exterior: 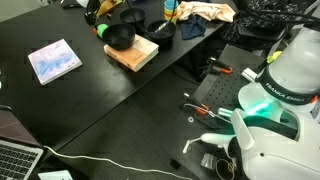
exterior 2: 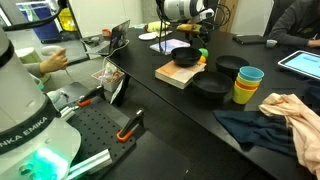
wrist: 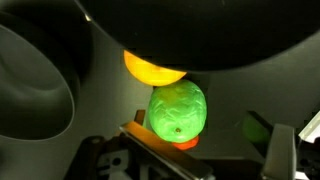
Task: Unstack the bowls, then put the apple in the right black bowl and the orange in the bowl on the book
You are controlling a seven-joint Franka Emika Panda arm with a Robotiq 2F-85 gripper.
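1. the gripper (wrist: 194, 155) hangs over the fruit with its fingers spread wide, one at each lower corner of the wrist view, and nothing held between them
2. the apple (wrist: 178, 110) sits almost dead centre in that gap, so it lies straight ahead of the gripper rather than off to one side
3. the orange (wrist: 155, 68) is just beyond the apple, touching it or nearly so, and half hidden under a dark curved shape at the top of the wrist view; i can't tell what that shape is
4. a small red thing (wrist: 181, 144) peeks out right at the apple's near edge, so the apple is crowded front and back, while its two flanks look free
5. in an exterior view the fruit lies hard by a corner of the book (exterior 2: 172, 76); the bowl on the book (exterior 2: 187, 57) and the other two black bowls (exterior 2: 210, 90), down on the table (exterior 2: 160, 105) just beside the book, are apart, so the unstacking looks done
6. to my eye the apple is the nearer fruit and, being round, needs no turning of the wrist; a straight drop should do, the risk being a nudge to the orange
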